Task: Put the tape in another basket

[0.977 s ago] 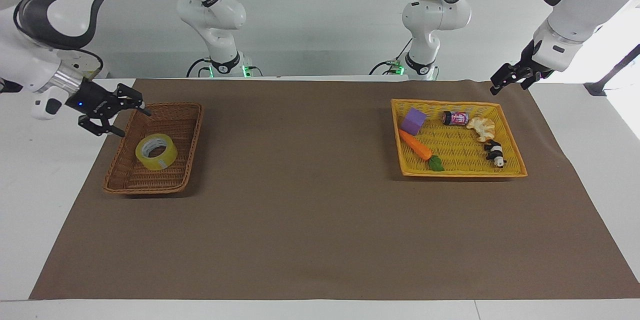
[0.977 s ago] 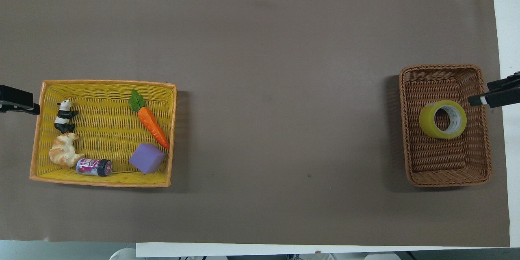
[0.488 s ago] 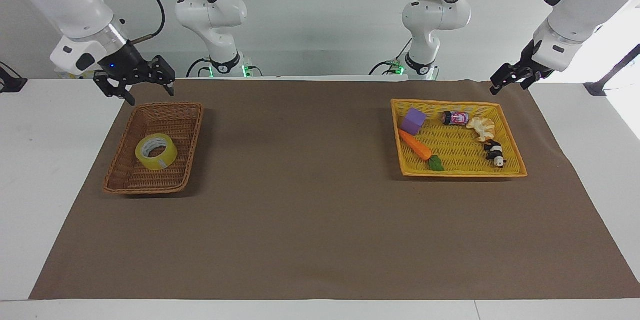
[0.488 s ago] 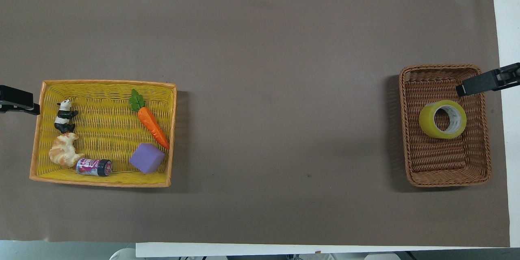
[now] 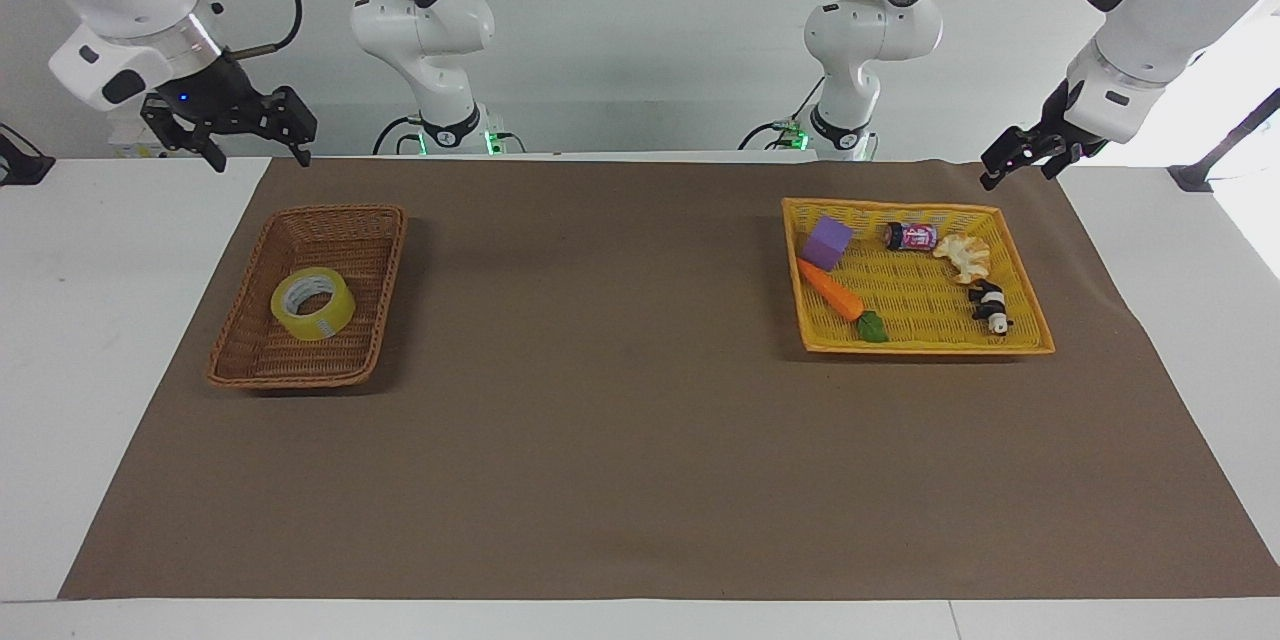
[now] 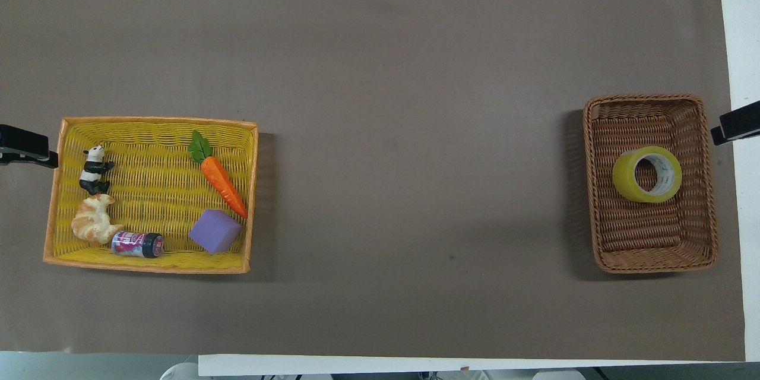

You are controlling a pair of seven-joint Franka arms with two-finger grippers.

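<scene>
The tape [image 5: 312,303] lies flat in the brown wicker basket [image 5: 300,380] at the right arm's end of the table; it also shows in the overhead view [image 6: 647,174], in the middle of that basket [image 6: 653,267]. My right gripper [image 5: 260,158] is open and empty, raised in the air over the mat's corner, clear of the basket's rim. Only its tip [image 6: 736,126] shows in the overhead view. My left gripper [image 5: 1000,170] waits raised beside the yellow-orange basket; it also shows in the overhead view [image 6: 27,151].
The yellow-orange woven tray basket [image 5: 920,348] at the left arm's end holds a purple block [image 5: 828,242], a toy carrot [image 5: 832,291], a small can [image 5: 910,236], a croissant [image 5: 964,256] and a panda figure [image 5: 990,306]. A brown mat [image 5: 620,440] covers the table.
My right gripper has risen from beside the brown basket and drawn back toward the robots, staying open. The tape lies still in the basket. The left arm has not moved.
</scene>
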